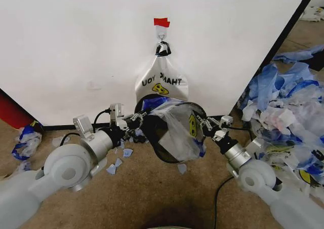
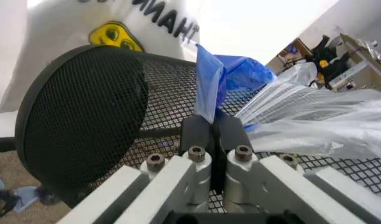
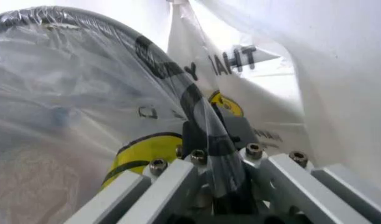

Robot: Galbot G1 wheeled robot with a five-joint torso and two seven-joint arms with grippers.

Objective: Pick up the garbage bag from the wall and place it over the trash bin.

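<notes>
The black wire-mesh trash bin (image 1: pixel 156 139) is held tilted in the air in front of the white wall (image 1: pixel 76 46). The clear garbage bag (image 1: pixel 178 123) with blue trim and a yellow smiley is stretched across its mouth. At the bin's left rim, my left gripper (image 1: pixel 138 118) is shut on the bag's blue handle (image 2: pixel 209 88), just above the mesh (image 2: pixel 84 121). My right gripper (image 1: pixel 203 121) is at the right rim, shut on the bag's clear film (image 3: pixel 210 135), with the smiley print (image 3: pixel 137 154) beside it.
A second smiley bag (image 1: pixel 161 82) with a black top hangs from the hook (image 1: pixel 161 35) under red tape (image 1: pixel 161 22), right behind the bin. A heap of blue-and-white plastic scraps (image 1: pixel 288 102) fills the right; smaller scraps (image 1: pixel 24 139) lie on the left.
</notes>
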